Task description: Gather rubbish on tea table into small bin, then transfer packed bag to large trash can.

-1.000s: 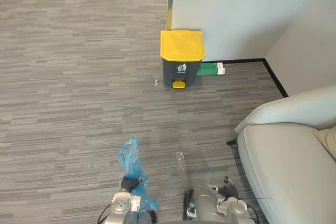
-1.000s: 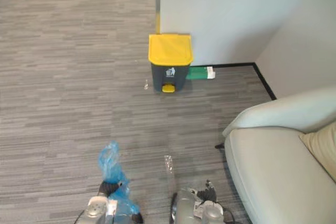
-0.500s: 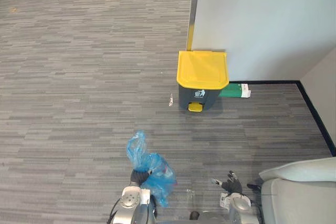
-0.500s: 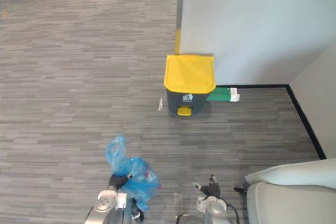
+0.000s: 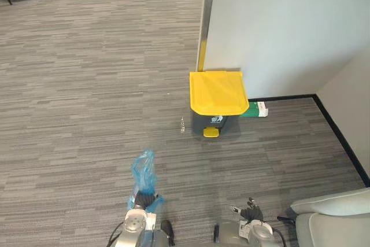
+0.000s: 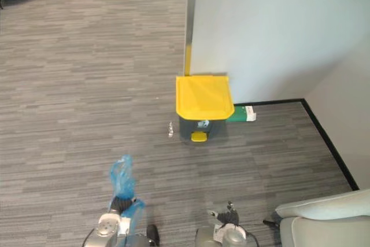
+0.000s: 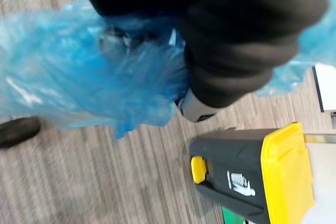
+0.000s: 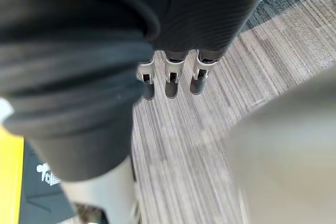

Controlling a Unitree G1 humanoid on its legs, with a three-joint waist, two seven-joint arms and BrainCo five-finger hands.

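Left eye view first: looking down at a grey trash can [image 5: 218,99] with a closed yellow lid, backed up against the wall [image 5: 277,21]. Got the blue bag [image 5: 143,170] well short of the trash can and off to its left, sticking up out of the left hand [image 5: 140,202], fingers closed round the bunched neck. Right hand [image 5: 250,213] also well short of the trash can, slightly to its right. Green box [image 5: 255,109] tucked just beside the trash can's right rear, small scrap of clear wrapper on the floor just left of it. Right eye view: same layout, bag up off the floor and well apart from the trash can. Left wrist view: crumpled blue plastic right up against the hand, with the trash can's pedal side past it, not touching. Right wrist view: fingers [image 8: 170,80] hanging straight and loose, holding nothing, with a corner of the trash can off to one side.
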